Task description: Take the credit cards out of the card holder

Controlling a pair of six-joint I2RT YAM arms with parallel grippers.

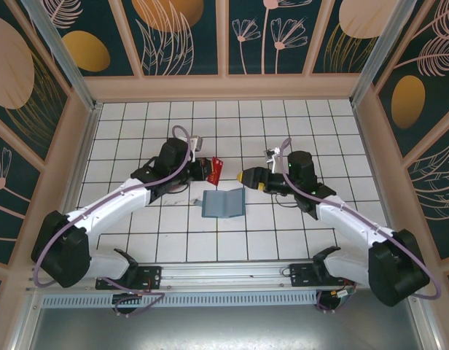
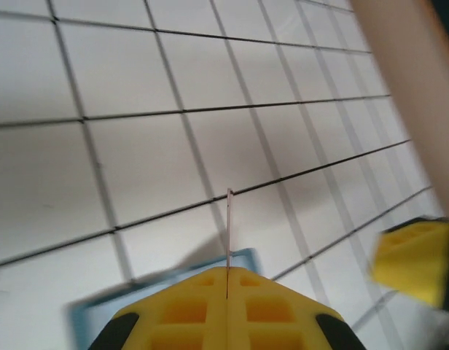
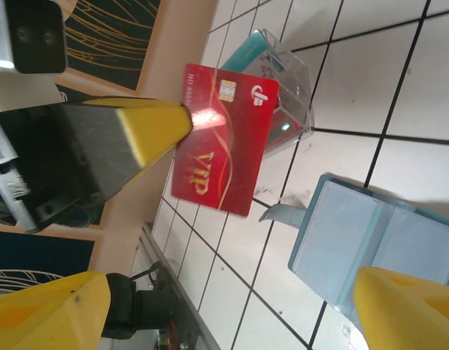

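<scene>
Card (image 3: 223, 138) in left tool (image 1: 208, 168), holder (image 1: 223, 203) unfolded

A red VIP credit card (image 3: 221, 138) hung raised at twelve o'clock of the card holder (image 1: 223, 203), which lay open, blue-grey.

White tiled table (image 1: 173, 244), dark floral wall panels (image 1: 188, 36), metal rail (image 1: 224, 273)

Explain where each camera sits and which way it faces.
Top external: above, behind the bases, looking down at the table; both arms show.
Left wrist: on the left arm, looking along the shut left gripper across tiles.
Right wrist: on the right arm, facing the left gripper past the open right gripper.
Shared: the red card, the card holder.
</scene>
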